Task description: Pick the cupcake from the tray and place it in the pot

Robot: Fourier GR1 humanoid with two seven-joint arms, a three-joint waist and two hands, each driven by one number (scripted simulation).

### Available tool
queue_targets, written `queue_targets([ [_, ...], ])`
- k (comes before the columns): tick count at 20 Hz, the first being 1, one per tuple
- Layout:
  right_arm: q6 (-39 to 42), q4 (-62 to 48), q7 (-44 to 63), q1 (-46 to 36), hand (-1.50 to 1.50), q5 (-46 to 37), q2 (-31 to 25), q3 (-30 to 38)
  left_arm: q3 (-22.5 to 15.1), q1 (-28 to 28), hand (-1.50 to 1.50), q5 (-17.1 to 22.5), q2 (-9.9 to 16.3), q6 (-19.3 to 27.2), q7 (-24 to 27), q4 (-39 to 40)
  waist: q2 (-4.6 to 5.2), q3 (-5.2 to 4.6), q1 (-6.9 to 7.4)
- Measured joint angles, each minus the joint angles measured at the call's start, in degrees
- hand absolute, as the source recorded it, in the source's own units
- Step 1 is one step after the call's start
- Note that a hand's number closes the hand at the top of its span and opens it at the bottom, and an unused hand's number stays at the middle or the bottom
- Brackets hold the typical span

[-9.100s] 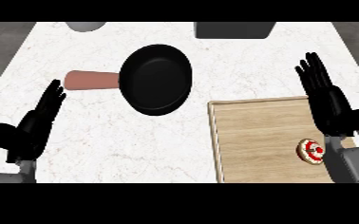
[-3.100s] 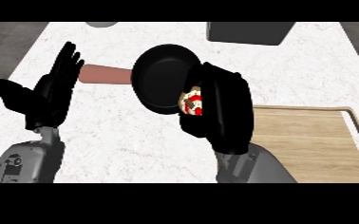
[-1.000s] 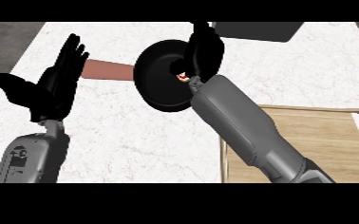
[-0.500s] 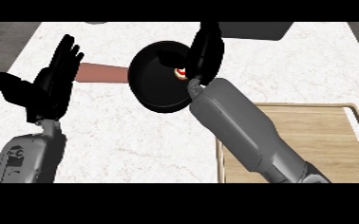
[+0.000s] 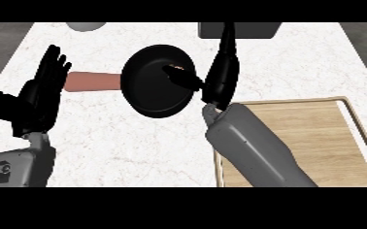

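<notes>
Over the black pot (image 5: pixel 154 85), the right hand (image 5: pixel 219 75) hangs with fingers straight, cupcake (image 5: pixel 177 68) released inside; placement looks done, leaving only withdrawal.

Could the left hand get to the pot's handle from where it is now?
Probably yes: the left hand rests open beside the reddish handle, with only bare counter between them.

White marbled bench (image 5: pixel 301 63) with faint grey veining, dark floor strips at both far corners, grey rounded object (image 5: pixel 87 26) and grey box (image 5: pixel 247 29) at the far edge
</notes>
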State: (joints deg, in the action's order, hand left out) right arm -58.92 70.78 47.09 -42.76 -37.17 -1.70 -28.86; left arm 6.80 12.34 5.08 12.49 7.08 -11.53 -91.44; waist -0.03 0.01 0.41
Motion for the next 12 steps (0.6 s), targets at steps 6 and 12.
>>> queue_targets([
  [6,3.49,13.49,0.49,10.5,-1.5,-2.2,-2.16,-0.26,0.53,-1.17,0.0,0.0,-0.1,-0.38,-0.4,-1.38,-0.12,-0.01,-0.6],
  [12,8.33,22.69,-0.04,16.87,-1.5,-1.81,-4.49,1.17,1.34,-0.41,0.0,0.18,0.39,-0.93,-1.99,-1.87,-0.07,-0.01,-0.58],
])
